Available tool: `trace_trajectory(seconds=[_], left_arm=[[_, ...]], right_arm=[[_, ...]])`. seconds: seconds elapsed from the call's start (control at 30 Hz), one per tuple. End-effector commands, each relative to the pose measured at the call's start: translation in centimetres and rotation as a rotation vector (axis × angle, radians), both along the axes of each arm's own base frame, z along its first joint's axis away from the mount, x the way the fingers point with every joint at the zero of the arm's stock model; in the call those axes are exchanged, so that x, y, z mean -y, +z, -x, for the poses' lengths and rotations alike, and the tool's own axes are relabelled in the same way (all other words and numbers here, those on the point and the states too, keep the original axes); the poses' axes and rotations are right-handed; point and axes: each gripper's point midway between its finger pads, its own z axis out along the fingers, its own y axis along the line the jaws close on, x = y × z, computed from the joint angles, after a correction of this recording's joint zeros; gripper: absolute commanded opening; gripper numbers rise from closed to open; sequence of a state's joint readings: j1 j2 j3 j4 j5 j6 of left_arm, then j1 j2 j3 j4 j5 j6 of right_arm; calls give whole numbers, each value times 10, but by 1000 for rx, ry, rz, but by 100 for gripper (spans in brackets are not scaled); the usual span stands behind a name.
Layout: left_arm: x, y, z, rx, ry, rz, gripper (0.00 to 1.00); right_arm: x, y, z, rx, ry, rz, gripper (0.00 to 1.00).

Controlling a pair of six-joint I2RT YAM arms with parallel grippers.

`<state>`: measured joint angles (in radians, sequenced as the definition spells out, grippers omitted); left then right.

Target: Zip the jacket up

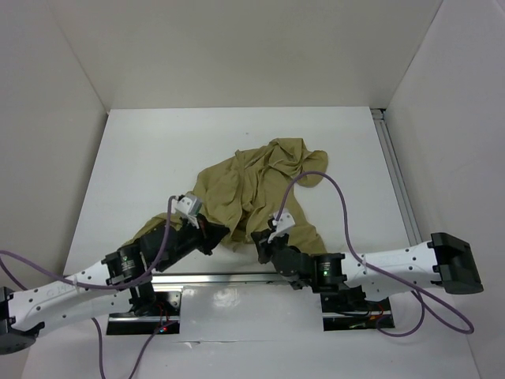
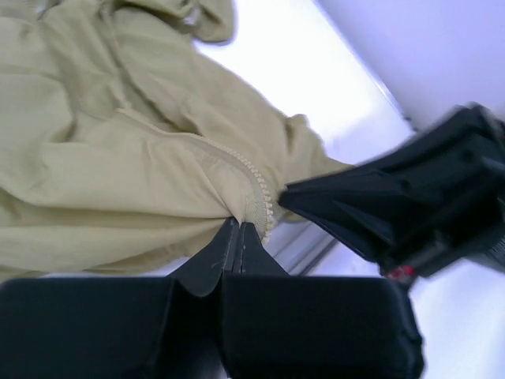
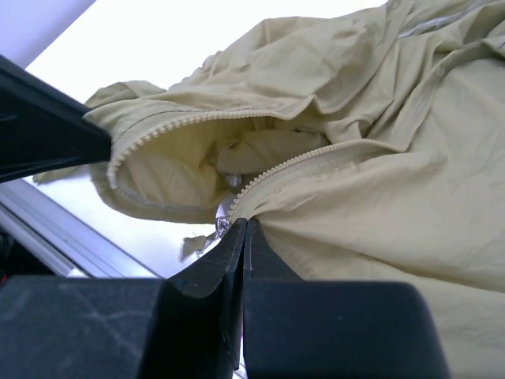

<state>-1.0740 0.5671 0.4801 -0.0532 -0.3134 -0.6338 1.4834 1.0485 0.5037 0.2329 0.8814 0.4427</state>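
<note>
The khaki jacket (image 1: pixel 256 185) lies crumpled on the white table, its hem toward the arms. My left gripper (image 1: pixel 223 234) is shut on the jacket's lower edge; in the left wrist view its jaws (image 2: pixel 238 230) pinch the fabric right beside the pale zipper teeth (image 2: pixel 259 189). My right gripper (image 1: pixel 261 241) is shut on the other front edge. In the right wrist view its jaws (image 3: pixel 246 225) clamp the end of a zipper row (image 3: pixel 308 158), with the metal slider (image 3: pixel 222 225) just left of the tips. The two zipper rows (image 3: pixel 173 126) stand apart.
A metal rail (image 1: pixel 213 276) runs along the near table edge under both grippers. A purple cable (image 1: pixel 335 189) loops over the jacket's right side. White walls enclose the table; a second rail (image 1: pixel 397 178) lines the right edge.
</note>
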Motion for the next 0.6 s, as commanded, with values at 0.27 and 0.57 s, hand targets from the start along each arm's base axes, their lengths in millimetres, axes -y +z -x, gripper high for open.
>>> trace_trajectory(seconds=[0.27,0.57], left_arm=[[-13,-46,-21,-334,283,-337,0],[-49,-105,11,-595,388,-626,0]], right_arm=[[22,0,-3,-42,-392,99,0],[33,-54,7,-129,-612,307,0]])
